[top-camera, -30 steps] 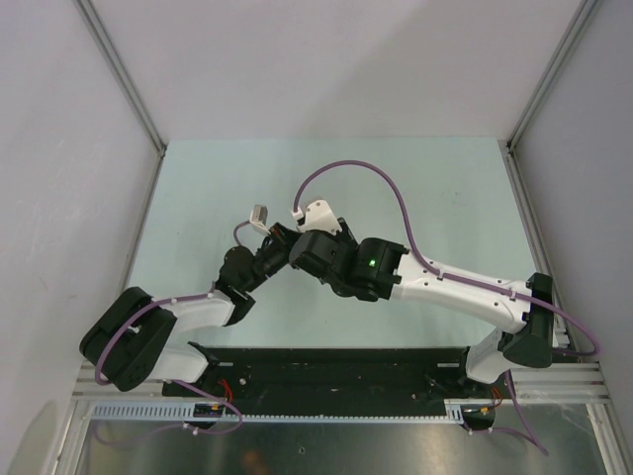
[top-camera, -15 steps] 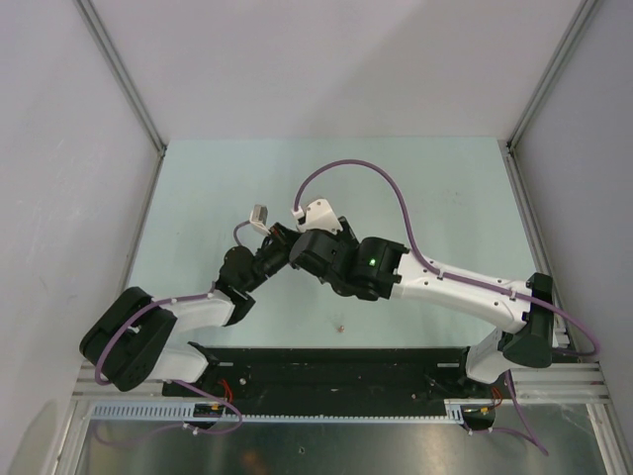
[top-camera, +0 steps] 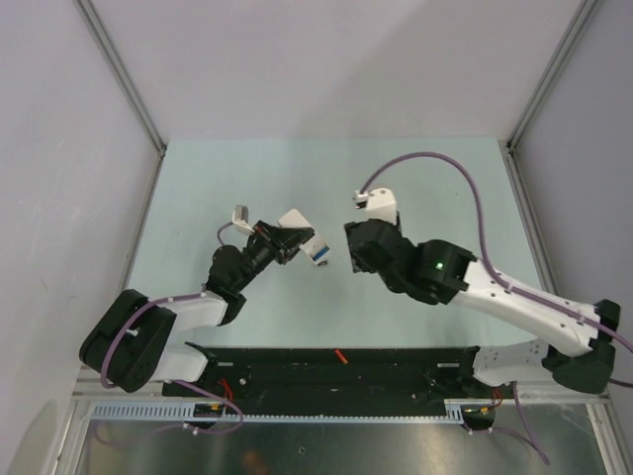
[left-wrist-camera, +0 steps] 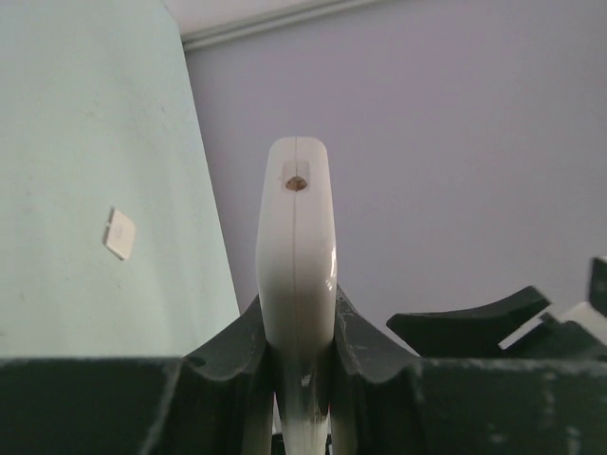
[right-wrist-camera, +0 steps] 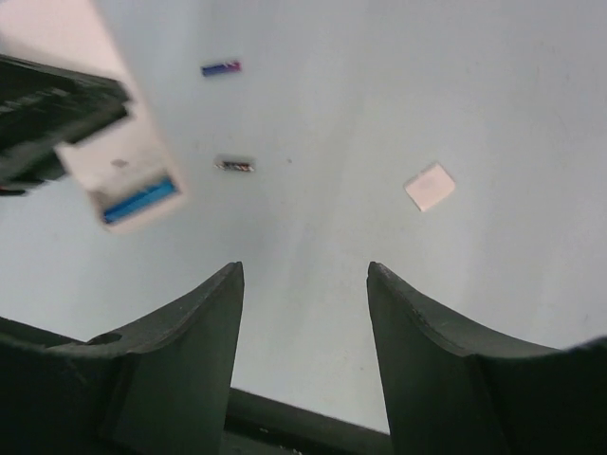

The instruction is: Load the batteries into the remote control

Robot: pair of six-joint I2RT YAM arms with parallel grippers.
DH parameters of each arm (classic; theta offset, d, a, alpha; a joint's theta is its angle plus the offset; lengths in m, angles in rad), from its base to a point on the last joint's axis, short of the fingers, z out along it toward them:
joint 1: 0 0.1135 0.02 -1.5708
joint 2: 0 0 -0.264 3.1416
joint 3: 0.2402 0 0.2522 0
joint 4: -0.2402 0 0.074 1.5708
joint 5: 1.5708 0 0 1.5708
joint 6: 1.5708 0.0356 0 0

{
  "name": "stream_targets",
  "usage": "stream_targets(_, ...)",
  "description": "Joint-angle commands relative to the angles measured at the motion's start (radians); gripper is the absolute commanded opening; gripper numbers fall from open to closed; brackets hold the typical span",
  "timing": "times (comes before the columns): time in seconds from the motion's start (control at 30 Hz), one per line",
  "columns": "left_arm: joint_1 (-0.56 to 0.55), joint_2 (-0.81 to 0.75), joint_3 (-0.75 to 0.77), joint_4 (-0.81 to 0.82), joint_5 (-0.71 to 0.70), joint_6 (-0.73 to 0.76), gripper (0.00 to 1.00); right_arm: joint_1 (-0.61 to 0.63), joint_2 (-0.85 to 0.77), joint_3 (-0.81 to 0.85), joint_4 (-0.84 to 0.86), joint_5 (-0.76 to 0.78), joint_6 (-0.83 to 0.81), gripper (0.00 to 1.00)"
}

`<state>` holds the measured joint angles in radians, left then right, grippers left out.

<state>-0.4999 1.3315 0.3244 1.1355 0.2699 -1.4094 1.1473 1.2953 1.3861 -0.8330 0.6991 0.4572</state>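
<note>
My left tool (left-wrist-camera: 296, 334) is clamped on the small flat white plastic remote control (left-wrist-camera: 296, 227). It grips the two broad faces around the middle and holds the remote up off the pale green table (top-camera: 198, 188), left of centre. In the right wrist view one end shows an open bay with a thin blue cylindrical battery (right-wrist-camera: 140, 199) lying in it. My right tool (right-wrist-camera: 303, 275) hangs just right of the remote, fingers apart and holding nothing.

On the table below it lie a tiny purple cylindrical battery (right-wrist-camera: 220, 68) and a tiny dark grey cylindrical battery (right-wrist-camera: 235, 165), apart from each other. Well apart from both is a small white square plastic piece (right-wrist-camera: 430, 186), which I take to be the bay cover. A thin red sliver (top-camera: 341, 354) rests on the black base plate (top-camera: 396, 361) at the near edge. I think it is the red battery, though it is too small to be sure.

I judge these cells light, stiff and smooth, so they will likely roll or squirt out of a careless pinch. I would take one across the middle of its barrel, leaving both ends free to enter the bay. The remote looks light and rigid with a slick casing, so it may pivot in the left grip if I press hard, and I would seat each cell gently
</note>
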Motion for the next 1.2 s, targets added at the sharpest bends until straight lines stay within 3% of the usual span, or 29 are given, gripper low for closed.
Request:
stream_targets(0.0,0.038,-0.064,-0.044,0.052,0.002,0.026,0.0,-0.06,-0.091,-0.146,0.038,-0.104,0.116,0.59)
stream_targets(0.17,0.047,-0.182,-0.12,0.038,-0.003,0.046,0.0,-0.043,-0.099,-0.373,0.139,-0.344,0.176,0.57)
stream_targets(0.23,0.047,-0.228,-0.162,0.023,-0.017,0.052,0.0,0.023,-0.067,-0.416,0.176,-0.366,0.219,0.56)
stream_targets(0.33,0.047,-0.351,-0.205,-0.05,-0.046,0.079,0.0,0.106,0.007,-0.421,0.212,-0.378,0.259,0.55)
stream_targets(0.6,0.05,-0.673,-0.225,-0.325,-0.126,0.147,0.0,0.186,0.133,-0.421,0.282,-0.464,0.317,0.47)
stream_targets(1.17,0.05,-0.805,-0.277,-0.407,-0.149,0.118,0.0,0.261,0.32,-0.438,0.262,-0.428,0.508,0.42)
